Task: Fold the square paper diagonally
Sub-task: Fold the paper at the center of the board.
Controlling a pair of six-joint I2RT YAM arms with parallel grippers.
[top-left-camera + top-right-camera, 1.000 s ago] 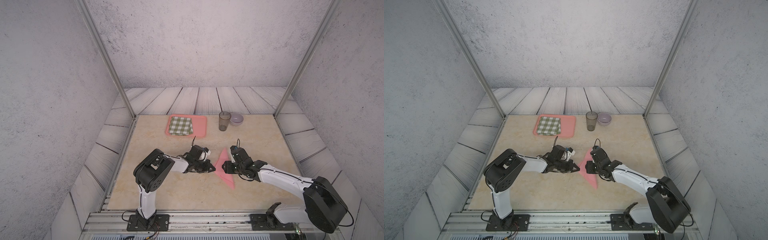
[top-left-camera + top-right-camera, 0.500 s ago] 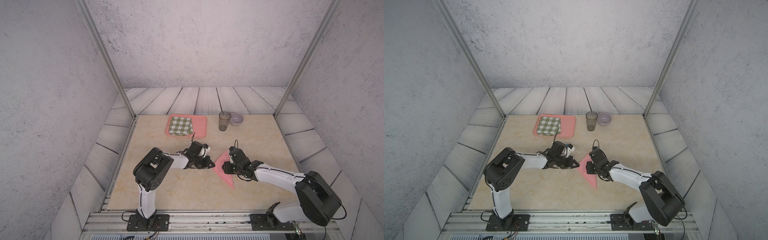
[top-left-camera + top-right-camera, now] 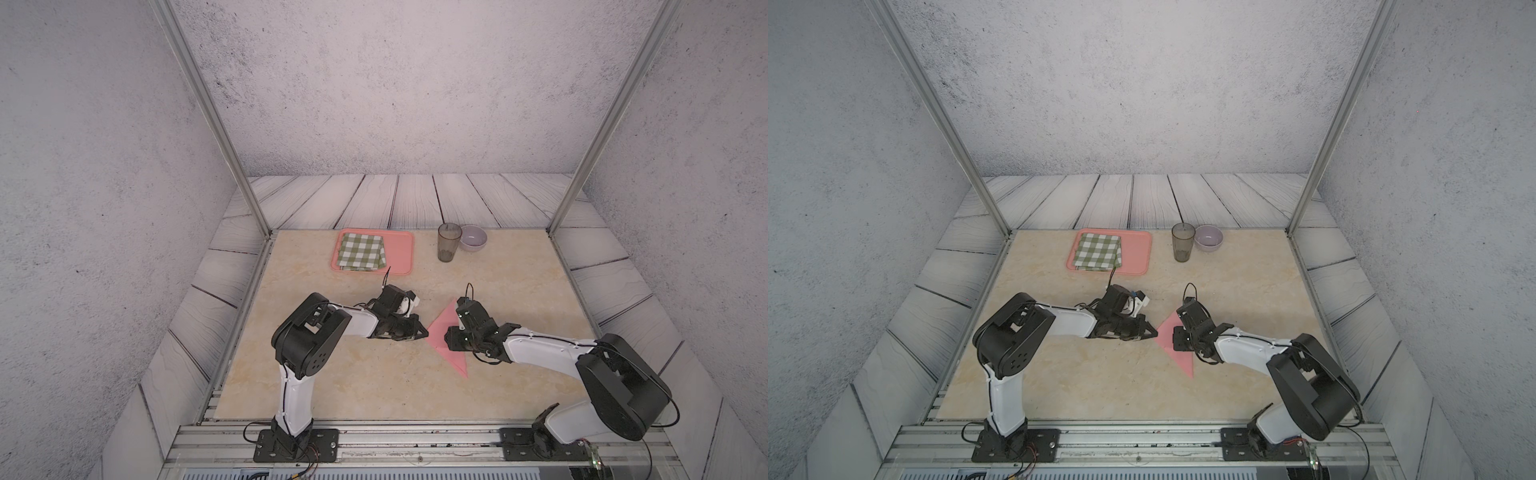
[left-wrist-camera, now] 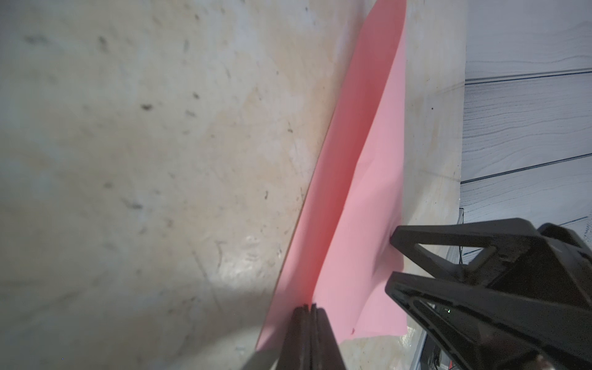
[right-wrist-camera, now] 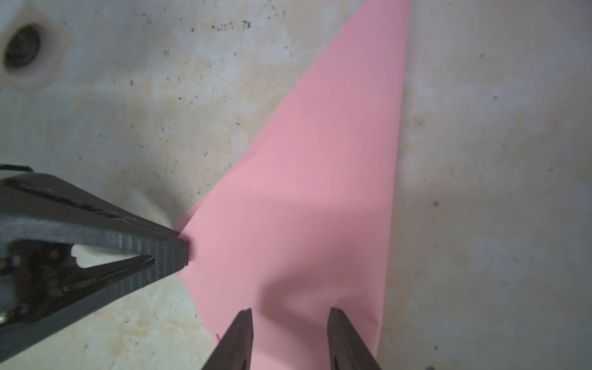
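Beige marbled tabletop (image 3: pixel 332 374) inside a grey-walled booth carries the square paper (image 3: pixel 437 333), doubled into a triangle and lying mid-table between the two arms. In the left wrist view its upper layer bows up off the lower one, so the crease looks unfinished. The left gripper (image 4: pixel 308 308) has its fingers pressed together, with the tip on the triangle's corner that faces it. Whether a layer is caught between them cannot be told. The right gripper (image 5: pixel 290 312) rests on the sheet near the long edge with its fingers spread a little, holding nothing. The step in hand appears to be flattening the fold. To do it well, the left tip should pin the matched corners while the right fingers press lightly and sweep along the long edge from its middle outward, so the layers do not slide or wrinkle. Well apart, along the far edge, stand a pink tray (image 3: pixel 400 253) bearing a checked cloth (image 3: pixel 360 250), a dark cup (image 3: pixel 449 248) and a pale bowl (image 3: pixel 473 238).
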